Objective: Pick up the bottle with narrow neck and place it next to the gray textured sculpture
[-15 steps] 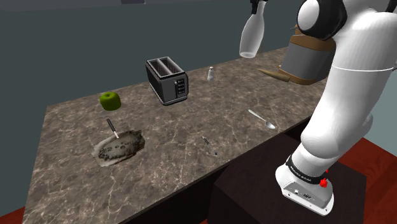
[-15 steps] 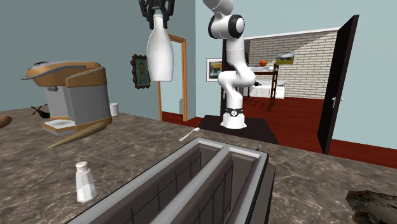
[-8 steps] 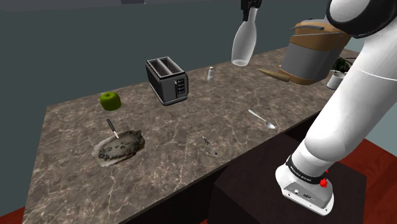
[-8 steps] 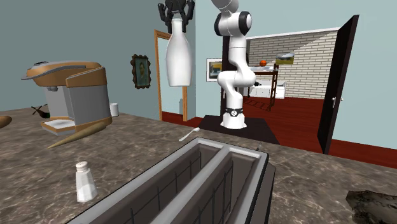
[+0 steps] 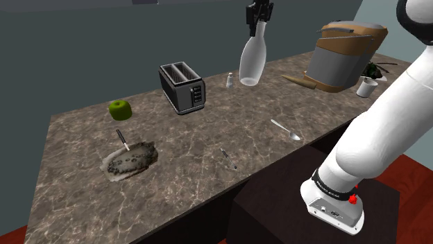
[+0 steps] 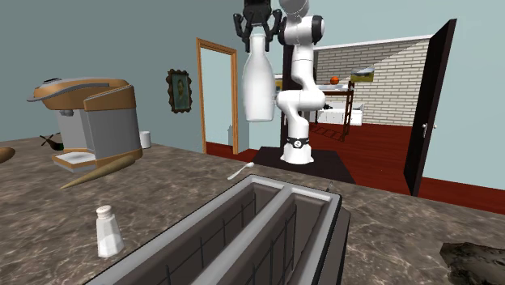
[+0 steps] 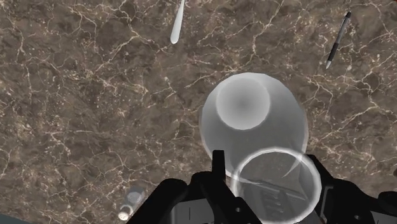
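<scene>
A pale, translucent bottle with a narrow neck [image 5: 250, 61] hangs high above the marble counter, between the toaster and the coffee machine. My black gripper [image 5: 258, 19] is shut on its neck from above. In the second exterior view the bottle [image 6: 258, 85] dangles upright below the gripper [image 6: 258, 26]. From the wrist the bottle [image 7: 253, 118] is seen down its length, its neck clasped in the gripper [image 7: 272, 179]. The gray textured sculpture [image 5: 129, 159] lies flat far off toward the shoulder view's left, near the counter's front, and its edge [image 6: 476, 261] also shows.
On the counter [image 5: 208, 132] stand a toaster [image 5: 182, 87], a salt shaker [image 5: 229, 80], a green apple [image 5: 120, 108], a coffee machine [image 5: 343, 57] and a mug [image 5: 366, 86]. A spoon [image 5: 286, 129] and a pen [image 5: 229, 158] lie near the front edge. Another pen [image 5: 123, 139] rests by the sculpture.
The gripper has carried the bottle toward the shoulder view's left, away from the coffee machine and a little lower. The grip on the neck is unchanged.
</scene>
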`<state>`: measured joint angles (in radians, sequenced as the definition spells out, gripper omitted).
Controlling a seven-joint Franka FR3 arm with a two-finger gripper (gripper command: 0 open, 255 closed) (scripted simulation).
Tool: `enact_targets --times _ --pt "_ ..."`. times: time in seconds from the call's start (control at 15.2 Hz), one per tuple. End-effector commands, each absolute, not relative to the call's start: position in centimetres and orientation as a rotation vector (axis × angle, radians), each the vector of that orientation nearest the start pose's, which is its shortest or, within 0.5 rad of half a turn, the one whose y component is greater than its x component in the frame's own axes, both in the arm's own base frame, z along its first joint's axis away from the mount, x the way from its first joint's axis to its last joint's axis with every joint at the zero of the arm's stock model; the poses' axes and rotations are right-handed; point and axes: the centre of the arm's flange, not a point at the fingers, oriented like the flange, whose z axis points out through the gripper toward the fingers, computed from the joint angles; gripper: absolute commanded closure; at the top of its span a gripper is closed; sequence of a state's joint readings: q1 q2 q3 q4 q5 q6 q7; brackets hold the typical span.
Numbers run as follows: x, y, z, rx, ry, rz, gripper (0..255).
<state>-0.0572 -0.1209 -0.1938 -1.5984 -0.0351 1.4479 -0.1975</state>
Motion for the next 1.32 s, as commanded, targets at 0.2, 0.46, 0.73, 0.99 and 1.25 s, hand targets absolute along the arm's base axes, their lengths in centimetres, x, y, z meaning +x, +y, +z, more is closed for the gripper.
enact_targets --times 0.2,0.46,0.73,0.99,1.25 --pt "48.8 -7.4 64.3 -3.145 0.090 0.052 255" --pt "48.8 -2.4 62.6 -3.145 0.090 0.052 255" --pt "48.9 2.6 61.0 -3.145 0.090 0.052 255" --pt "48.9 7.6 59.4 -3.145 0.090 0.052 255" --pt "49.0 12.7 57.8 -3.145 0.090 0.052 255"
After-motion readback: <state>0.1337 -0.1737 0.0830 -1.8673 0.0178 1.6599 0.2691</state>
